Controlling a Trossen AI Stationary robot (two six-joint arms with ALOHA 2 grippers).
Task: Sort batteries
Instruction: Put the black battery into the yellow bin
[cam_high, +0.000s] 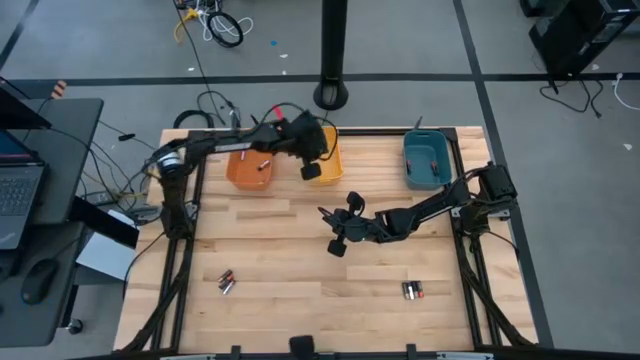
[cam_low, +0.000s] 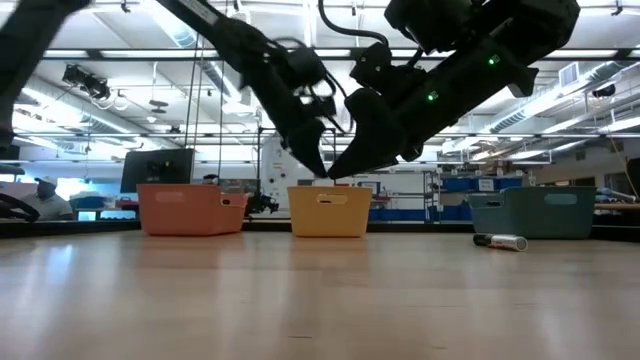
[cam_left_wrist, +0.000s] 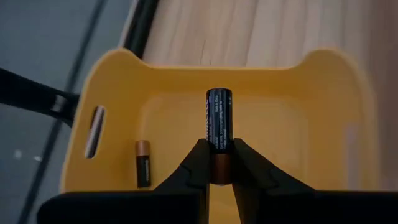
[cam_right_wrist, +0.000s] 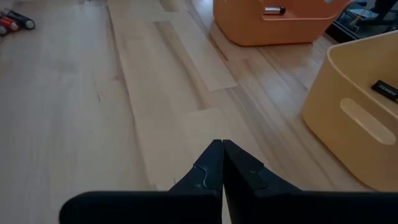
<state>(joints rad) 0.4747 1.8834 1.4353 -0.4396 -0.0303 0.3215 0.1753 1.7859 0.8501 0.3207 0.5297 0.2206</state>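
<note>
We see our left gripper (cam_left_wrist: 221, 163) pinching a battery (cam_left_wrist: 219, 121) lengthwise above the yellow bin (cam_left_wrist: 311, 81), another battery (cam_left_wrist: 143, 163) inside; right gripper (cam_right_wrist: 222, 163) pressed together.

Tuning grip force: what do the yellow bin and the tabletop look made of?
Yellow bin: likely moulded plastic, smooth matte walls, rounded rim, cut-out handle slot. Tabletop: looks like light wood planks, visible grain and joint lines, satin sheen.

Grey floor (cam_high: 120, 50), dark desk (cam_high: 45, 150) with laptop (cam_high: 18, 190), bright ceiling lights (cam_low: 590, 90).
</note>
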